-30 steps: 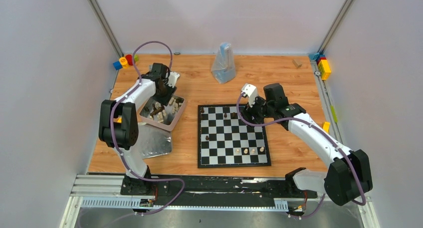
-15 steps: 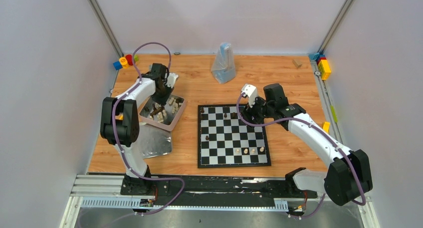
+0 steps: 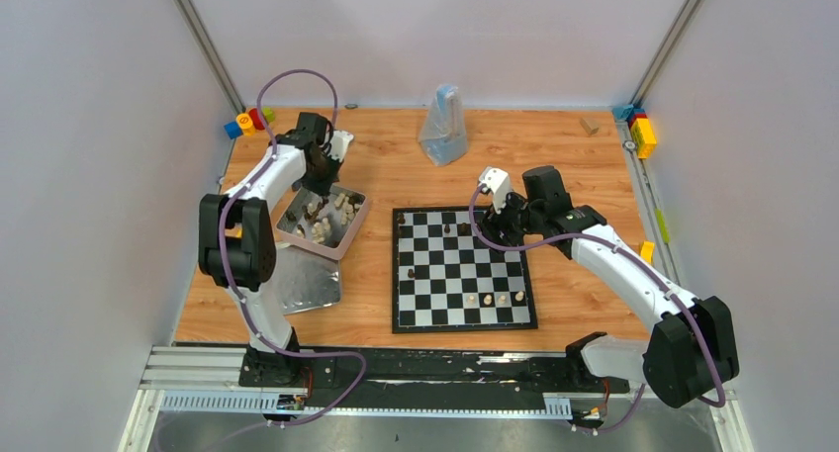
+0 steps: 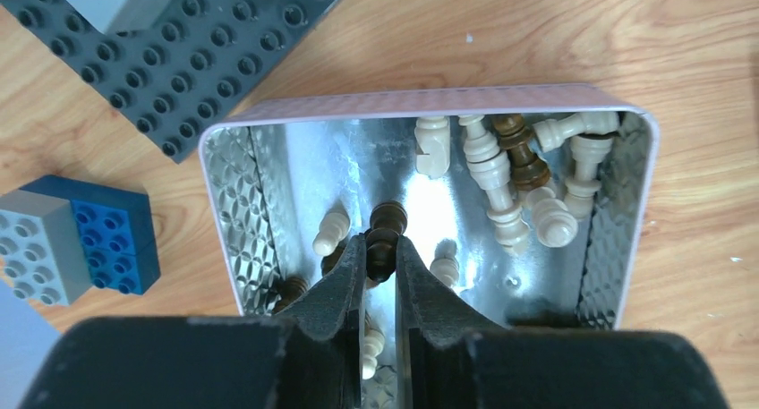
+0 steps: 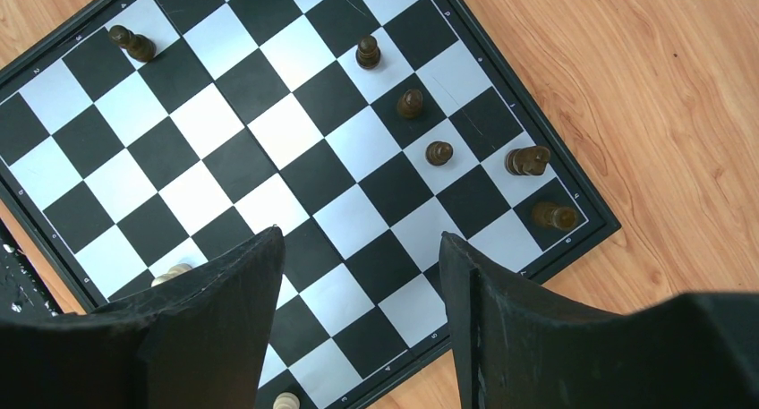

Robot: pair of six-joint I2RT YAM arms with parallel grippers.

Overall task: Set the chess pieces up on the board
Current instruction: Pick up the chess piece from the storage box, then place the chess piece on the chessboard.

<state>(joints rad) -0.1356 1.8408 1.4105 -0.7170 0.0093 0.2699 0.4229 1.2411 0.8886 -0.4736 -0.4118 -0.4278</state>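
The left hand (image 4: 380, 252) is clamped on a dark chess piece (image 4: 387, 225) over the silver tin (image 4: 242, 194), left of centre in the overhead frame. Cream pieces (image 4: 501, 194) are heaped at the tin's right end. The right hand (image 5: 358, 257) hangs with its fingers apart above the board (image 5: 224, 158). The board lies mid-frame on the wooden surface (image 3: 396, 165), and a few dark pieces (image 5: 411, 103) stand on it.

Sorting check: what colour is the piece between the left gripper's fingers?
Dark brown piece; best seen in left wrist view.
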